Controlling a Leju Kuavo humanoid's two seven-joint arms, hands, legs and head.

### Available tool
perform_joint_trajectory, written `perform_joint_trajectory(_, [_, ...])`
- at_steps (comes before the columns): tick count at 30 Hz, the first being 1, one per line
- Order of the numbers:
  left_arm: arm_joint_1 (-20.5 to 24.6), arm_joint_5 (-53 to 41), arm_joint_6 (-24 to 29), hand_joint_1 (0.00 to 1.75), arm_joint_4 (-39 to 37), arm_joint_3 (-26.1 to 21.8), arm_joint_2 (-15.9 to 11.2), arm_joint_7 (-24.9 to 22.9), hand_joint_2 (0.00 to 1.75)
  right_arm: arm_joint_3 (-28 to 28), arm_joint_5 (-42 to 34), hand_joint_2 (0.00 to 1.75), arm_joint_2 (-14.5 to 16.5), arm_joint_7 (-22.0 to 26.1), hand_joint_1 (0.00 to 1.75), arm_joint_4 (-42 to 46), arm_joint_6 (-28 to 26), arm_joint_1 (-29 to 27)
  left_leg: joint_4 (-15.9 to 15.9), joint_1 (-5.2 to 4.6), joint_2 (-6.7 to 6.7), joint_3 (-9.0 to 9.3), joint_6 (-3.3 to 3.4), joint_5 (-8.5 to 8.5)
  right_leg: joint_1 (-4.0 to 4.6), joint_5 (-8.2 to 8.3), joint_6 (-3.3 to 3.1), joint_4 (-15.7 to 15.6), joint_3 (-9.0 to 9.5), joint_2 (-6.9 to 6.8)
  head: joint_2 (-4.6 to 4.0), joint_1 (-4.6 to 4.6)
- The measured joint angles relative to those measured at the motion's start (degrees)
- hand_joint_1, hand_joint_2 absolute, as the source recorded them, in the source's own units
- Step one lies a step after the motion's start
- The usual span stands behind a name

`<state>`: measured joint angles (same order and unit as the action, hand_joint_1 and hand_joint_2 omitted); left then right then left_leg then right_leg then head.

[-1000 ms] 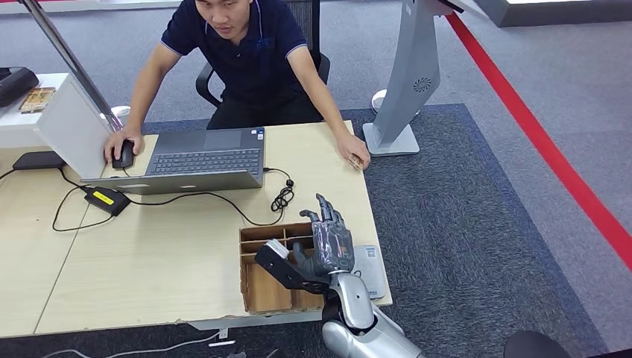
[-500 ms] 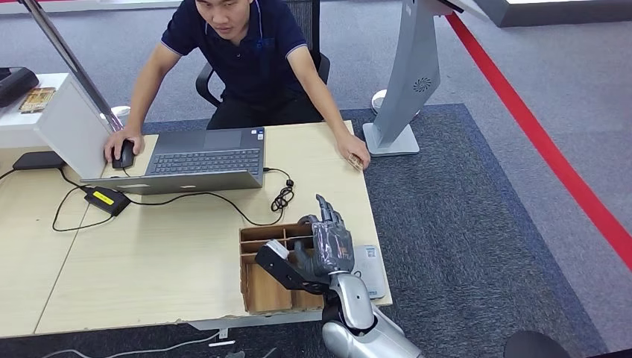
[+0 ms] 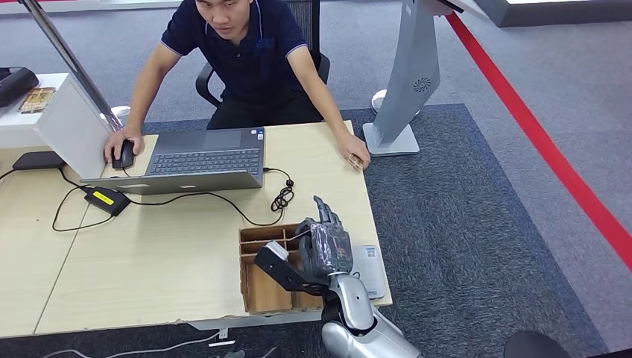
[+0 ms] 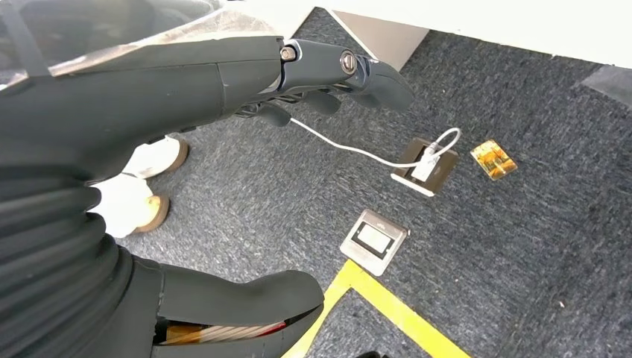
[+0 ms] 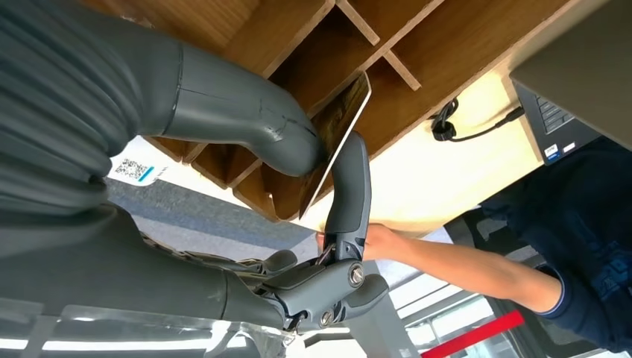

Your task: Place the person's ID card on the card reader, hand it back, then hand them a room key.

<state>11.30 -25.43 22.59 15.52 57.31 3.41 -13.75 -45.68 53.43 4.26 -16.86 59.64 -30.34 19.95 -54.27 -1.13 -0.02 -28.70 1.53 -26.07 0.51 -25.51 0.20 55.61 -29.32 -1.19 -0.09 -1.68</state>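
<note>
My right hand [image 3: 326, 242] hangs over a wooden divider box [image 3: 261, 291] at the table's front right. In the right wrist view its thumb and a finger pinch a thin light-edged card [image 5: 337, 138] just above the box's compartments [image 5: 387, 112]. A flat grey card reader [image 3: 371, 272] lies beside the box, right of the hand. Across the table, the person's hand [image 3: 350, 151] rests at the edge with a small card [image 3: 357, 161] in its fingers. My left hand [image 4: 112, 149] hangs beside the body over the carpet, its fingers apart and holding nothing.
A seated person works a laptop [image 3: 205, 156] and mouse [image 3: 124, 155] at the far side. Black cables [image 3: 282, 198] and a power adapter [image 3: 106, 200] lie mid-table. A grey kiosk stand [image 3: 406, 82] rises off the table's far right corner.
My right hand has shifted slightly left over the box and its fingers have curled in a little. The person and the table's things have stayed put.
</note>
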Motion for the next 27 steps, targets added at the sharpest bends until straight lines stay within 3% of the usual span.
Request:
perform_joint_trajectory(16, [-0.4, -0.8, 0.5, 0.0, 0.0, -1.3, 0.0, 0.2, 1.75, 0.4, -0.1, 1.75, -0.3, -0.5, 1.75, 0.4, -1.7, -0.6, 0.0, 0.0, 0.01, 0.0, 0.0, 0.0, 0.0, 0.0, 0.0, 0.0, 0.0, 0.0, 0.0, 0.0])
perform_joint_trajectory(27, [-1.8, -0.2, 2.1, 0.0, 0.0, -2.9, -0.3, 0.4, 1.75, 4.9, 5.4, 1.75, -3.4, -4.0, 1.75, 12.0, -2.9, -5.5, 0.0, -0.01, 0.0, 0.0, 0.0, -0.01, -0.01, 0.0, 0.0, 0.0, -0.01, 0.0, 0.0, -0.01])
